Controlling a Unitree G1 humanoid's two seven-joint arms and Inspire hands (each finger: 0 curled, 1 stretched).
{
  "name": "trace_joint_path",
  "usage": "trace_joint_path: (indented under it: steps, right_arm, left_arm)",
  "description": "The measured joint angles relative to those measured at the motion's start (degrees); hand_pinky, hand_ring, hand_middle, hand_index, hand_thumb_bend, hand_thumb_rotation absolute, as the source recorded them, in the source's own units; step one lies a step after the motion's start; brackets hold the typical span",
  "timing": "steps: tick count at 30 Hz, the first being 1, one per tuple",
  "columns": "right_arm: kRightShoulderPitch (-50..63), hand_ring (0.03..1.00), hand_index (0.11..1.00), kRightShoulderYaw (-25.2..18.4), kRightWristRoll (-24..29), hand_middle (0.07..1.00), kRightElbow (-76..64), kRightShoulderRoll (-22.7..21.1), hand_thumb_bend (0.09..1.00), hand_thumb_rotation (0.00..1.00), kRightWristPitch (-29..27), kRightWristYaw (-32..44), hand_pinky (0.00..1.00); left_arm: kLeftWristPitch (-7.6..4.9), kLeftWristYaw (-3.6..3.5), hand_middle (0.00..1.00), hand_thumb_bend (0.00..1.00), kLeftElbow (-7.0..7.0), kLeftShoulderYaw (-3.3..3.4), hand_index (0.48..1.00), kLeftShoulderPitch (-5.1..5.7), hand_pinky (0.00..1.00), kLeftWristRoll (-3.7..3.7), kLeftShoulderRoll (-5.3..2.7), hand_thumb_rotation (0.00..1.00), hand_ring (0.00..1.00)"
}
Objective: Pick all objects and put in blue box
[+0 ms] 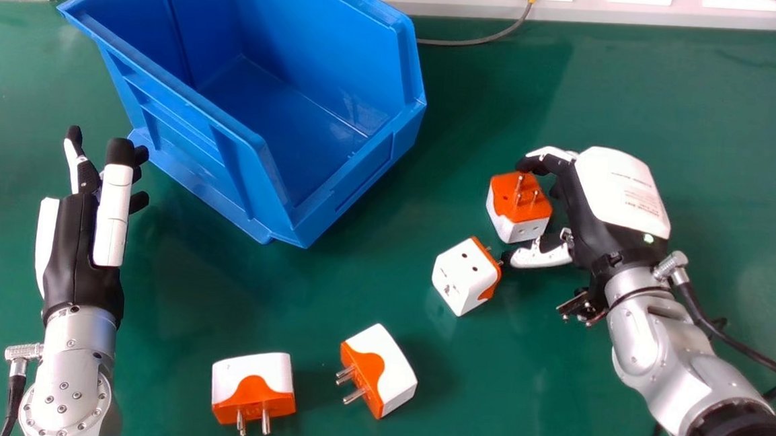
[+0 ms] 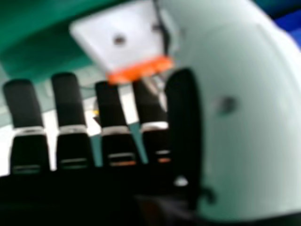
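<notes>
Have blue box (image 1: 184,138) ahead and to the right of left hand (image 1: 76,246) fingertips, base edge right beside them. Open-topped, shows bare floor and inner walls. See left fingers extended, relaxed, slightly apart, pointing away past the box's near-left side. Have right hand (image 1: 587,217) well to the right of the box, fingers loosely bent and side by side with narrow gaps, thumb set apart from them. See adapter A (image 1: 520,206) between right thumb and fingers, orange face and prongs up; can't tell on firm contact, so won't call it a pinch. See adapter B (image 1: 468,277) at right thumb tip, just beside it, white socket faces showing, orange side toward the thumb; can't tell if touching. Have adapter C (image 1: 378,372) well short of right fingers, toward the near edge, between the two hands, tilted with prongs aimed left and nearward. Have adapter D (image 1: 253,388) left of C, to the right of and nearer than left fingers, prongs toward the near edge. Count four adapters, all outside the box on green tabletop (image 1: 498,393). See grey cable (image 1: 473,43) beyond right fingers, to the right of the box.
</notes>
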Motion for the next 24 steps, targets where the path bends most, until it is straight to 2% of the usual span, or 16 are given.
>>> trace_joint_path:
  steps: [7,10,15,24]
  right_arm:
    - [-1.72,0.534,0.523,0.52,0.19,0.693,3.16,0.05,0.508,0.01,-2.30,-0.79,0.38]
    - [-1.74,0.498,0.510,0.43,0.42,0.632,3.25,0.04,0.505,0.01,-2.82,-0.58,0.37]
    - [-1.74,0.478,0.496,0.40,0.61,0.593,3.37,0.05,0.503,0.01,-3.77,-0.35,0.36]
    - [-0.96,0.454,0.484,-0.19,0.79,0.552,3.39,0.07,0.500,0.00,-6.28,-1.28,0.35]
  left_arm:
    - [-0.01,-0.05,0.86,0.93,0.01,0.01,0.943,-0.03,0.85,-0.01,0.01,1.00,0.89]
    - [-0.02,-0.19,0.86,0.94,0.01,0.02,0.943,-0.08,0.85,-0.05,0.01,1.00,0.90]
    - [-0.03,-0.39,0.86,0.94,0.13,0.04,0.943,-0.11,0.85,-0.26,0.00,1.00,0.90]
    - [-0.05,-0.33,0.86,0.95,0.19,0.03,0.943,-0.17,0.85,-0.25,0.00,1.00,0.90]
